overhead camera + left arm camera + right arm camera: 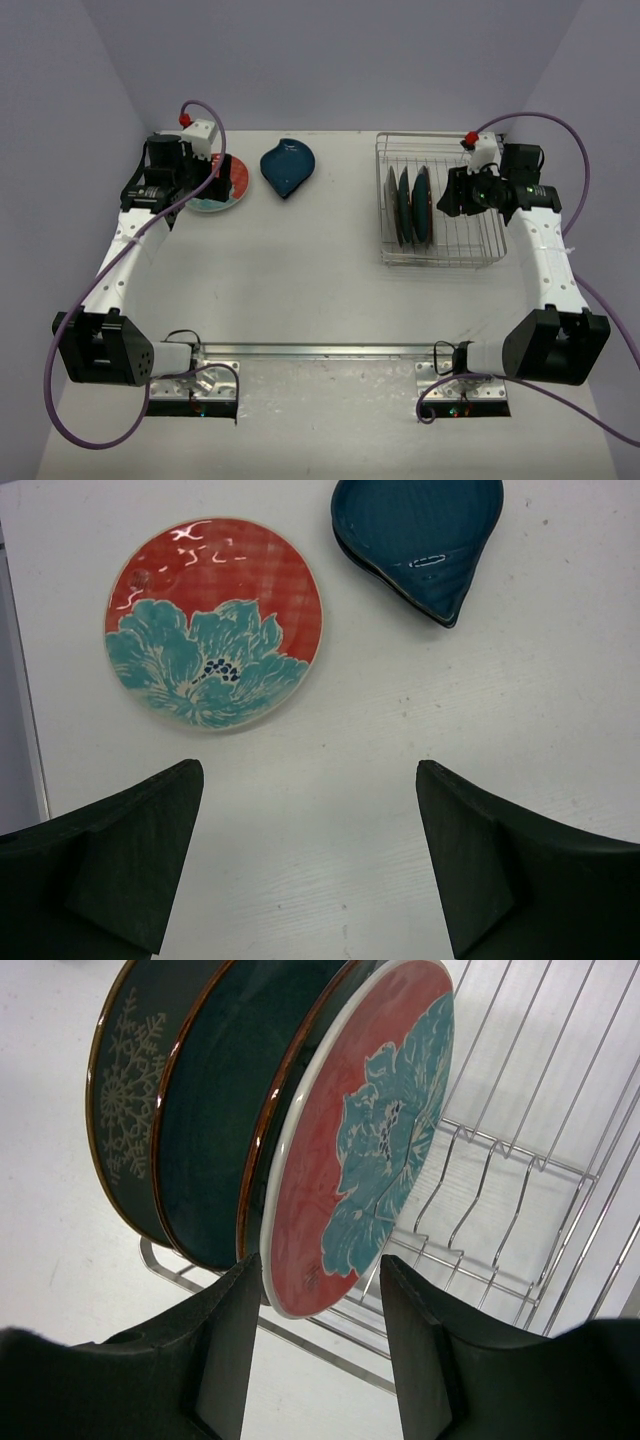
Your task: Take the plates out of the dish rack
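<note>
- Here's your target: the red flower plate (350,1150) stands on edge in the dish rack (440,262), last in its row on the side facing your right arm. The upright wires keep it standing, so I'd judge it has to come up and out, not sideways.
- Packed close behind it are two teal plates (210,1130) and the snowflake plate (125,1100), all on edge in the same row. That makes four to unload by my count.
- Your right fingers (225,1350) sit just to the right of the red flower plate, parted but not yet around its rim. I can't see either one pressing on, so that's an open hand poised for the pinch, with nothing held yet.
- The rim is the sensible place to grip, as it's the one thin part they can span.
- Across the desk (300,290), the matching plate (213,623) lies flat, with the blue leaf dish (420,540) near it but not touching. That looks like your set-down area.
- Your left fingers (130,870) hang wide open and empty over bare desk beside those two, well clear of the rack.
- Pinch square and lift straight. That glaze looks slippery, and a teal plate could tip once its support goes.
</note>
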`<action>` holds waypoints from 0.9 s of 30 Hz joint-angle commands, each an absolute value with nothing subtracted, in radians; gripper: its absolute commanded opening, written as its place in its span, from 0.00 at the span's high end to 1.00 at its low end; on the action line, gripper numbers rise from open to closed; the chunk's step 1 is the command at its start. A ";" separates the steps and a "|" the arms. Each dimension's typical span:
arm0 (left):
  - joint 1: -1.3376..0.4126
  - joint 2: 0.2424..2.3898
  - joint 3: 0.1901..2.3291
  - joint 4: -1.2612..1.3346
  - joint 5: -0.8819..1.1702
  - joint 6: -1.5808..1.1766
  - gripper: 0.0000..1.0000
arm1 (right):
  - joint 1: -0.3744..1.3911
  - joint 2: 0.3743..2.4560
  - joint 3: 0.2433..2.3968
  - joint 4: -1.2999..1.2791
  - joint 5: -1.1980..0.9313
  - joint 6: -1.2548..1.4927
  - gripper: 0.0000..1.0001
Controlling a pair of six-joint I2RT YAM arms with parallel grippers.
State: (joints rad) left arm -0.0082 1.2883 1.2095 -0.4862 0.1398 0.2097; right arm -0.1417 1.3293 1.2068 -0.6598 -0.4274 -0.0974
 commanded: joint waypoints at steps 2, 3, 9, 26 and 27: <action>-0.018 1.292 1.229 -0.457 0.138 0.193 0.14 | -0.146 1.335 1.233 -0.646 -0.447 -0.113 0.49; -0.018 1.293 1.229 -0.457 0.137 0.193 0.14 | -0.146 1.335 1.235 -0.645 -0.452 -0.114 0.49; -0.018 1.296 1.226 -0.457 0.135 0.189 0.15 | -0.146 1.346 1.250 -0.658 -0.481 -0.115 0.49; -0.018 1.313 1.226 -0.456 0.138 0.179 0.14 | -0.146 1.397 1.247 -0.637 -0.460 -0.133 0.50; -0.018 1.314 1.227 -0.455 0.138 0.179 0.15 | -0.146 1.401 1.247 -0.633 -0.458 -0.133 0.50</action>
